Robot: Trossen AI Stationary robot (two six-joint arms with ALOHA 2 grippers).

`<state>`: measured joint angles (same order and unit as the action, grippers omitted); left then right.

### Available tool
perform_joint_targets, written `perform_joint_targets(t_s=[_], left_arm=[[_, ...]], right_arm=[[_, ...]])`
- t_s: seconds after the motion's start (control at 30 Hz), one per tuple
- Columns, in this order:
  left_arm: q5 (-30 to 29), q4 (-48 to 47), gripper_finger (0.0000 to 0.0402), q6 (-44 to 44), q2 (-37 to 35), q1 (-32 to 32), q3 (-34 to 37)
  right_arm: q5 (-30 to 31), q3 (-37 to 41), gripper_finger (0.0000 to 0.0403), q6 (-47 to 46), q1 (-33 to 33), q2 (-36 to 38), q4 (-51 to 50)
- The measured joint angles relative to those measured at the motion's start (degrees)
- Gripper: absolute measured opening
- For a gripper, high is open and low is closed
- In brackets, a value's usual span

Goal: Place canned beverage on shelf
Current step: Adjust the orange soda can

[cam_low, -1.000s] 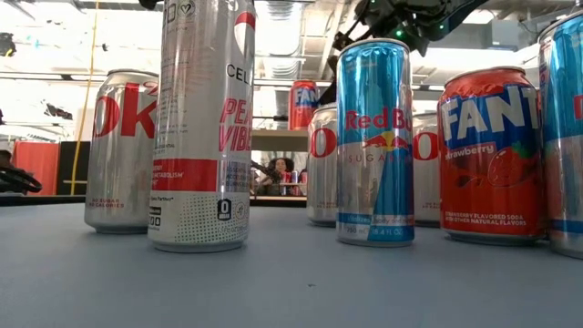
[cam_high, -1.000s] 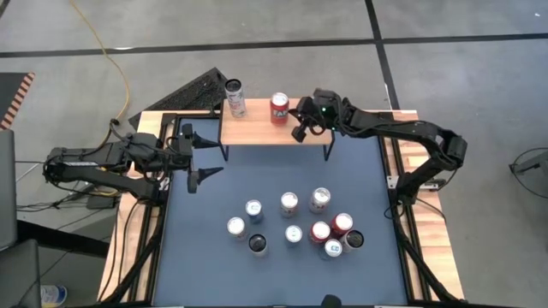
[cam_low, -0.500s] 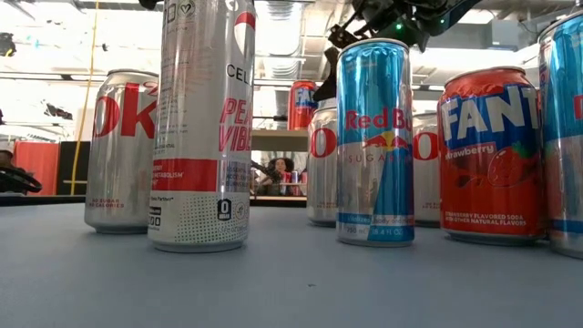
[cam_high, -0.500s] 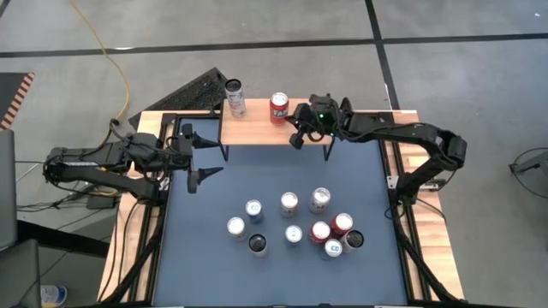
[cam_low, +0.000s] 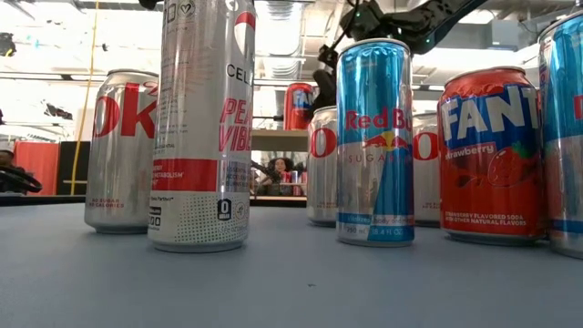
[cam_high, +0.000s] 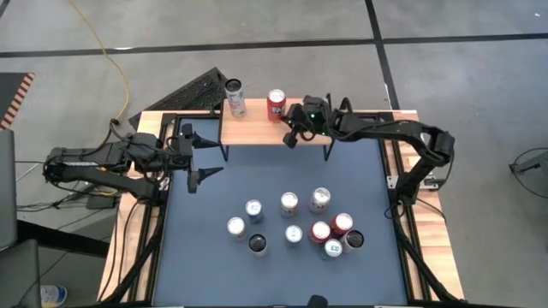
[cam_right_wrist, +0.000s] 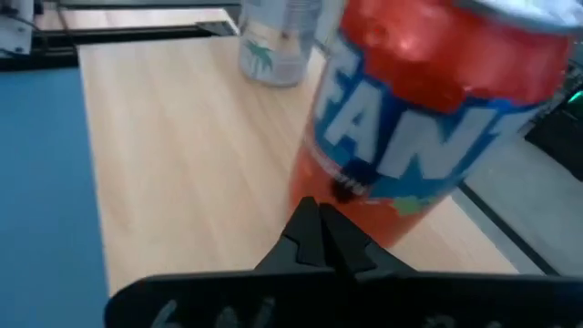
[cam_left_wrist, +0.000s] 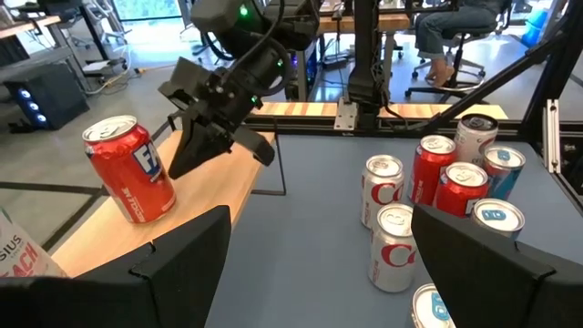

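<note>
The shelf (cam_high: pixel 257 130), a light-wood top on black legs, stands at the table's far edge. On it are a tall silver can (cam_high: pixel 235 96) and a red Fanta can (cam_high: pixel 276 104), which also shows in the left wrist view (cam_left_wrist: pixel 127 173). My right gripper (cam_high: pixel 290 137) is shut, its tips low at the red can's near-right side (cam_left_wrist: pixel 178 169). My left gripper (cam_high: pixel 195 154) waits open above the table's left side, with nothing between its fingers. My right gripper has its shut fingertips (cam_right_wrist: pixel 314 219) against the red can's lower side (cam_right_wrist: pixel 342 187). They come slanting down from the table's near-right. The can's base is on the shelf top, and the can stands upright.
Several cans (cam_high: pixel 295 224) stand in a cluster on the blue mat near the table's middle, and they fill the low view (cam_low: pixel 373 141). Bare shelf top lies between the two cans and to the right of the red one. A wooden rim and black frame edge the table.
My right gripper has moved down and toward the table's left along the shelf, staying shut. The red can has shifted a little toward the far left on the shelf top.
</note>
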<state>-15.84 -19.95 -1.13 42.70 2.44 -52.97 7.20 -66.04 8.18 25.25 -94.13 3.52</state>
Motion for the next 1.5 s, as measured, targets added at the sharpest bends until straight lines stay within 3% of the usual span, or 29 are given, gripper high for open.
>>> perform_joint_targets(t_s=[0.43,0.6,0.83,1.5], left_arm=[[0.0,0.1,0.0332,-0.2,0.0,0.0,0.0],[0.0,-0.2,0.0332,0.1,0.0,0.0,0.0],[0.0,-0.7,0.0332,0.3,0.0,0.0,0.0],[0.0,-0.7,0.0332,0.3,0.0,0.0,0.0]], right_arm=[[-1.6,-2.1,0.0,1.0,0.9,0.1,0.3],[4.4,-2.3,0.0,2.2,0.2,0.7,-4.1],[7.9,-2.3,0.0,1.7,1.7,0.9,-3.6],[3.2,-2.3,0.0,1.3,0.6,-2.0,-1.1]])
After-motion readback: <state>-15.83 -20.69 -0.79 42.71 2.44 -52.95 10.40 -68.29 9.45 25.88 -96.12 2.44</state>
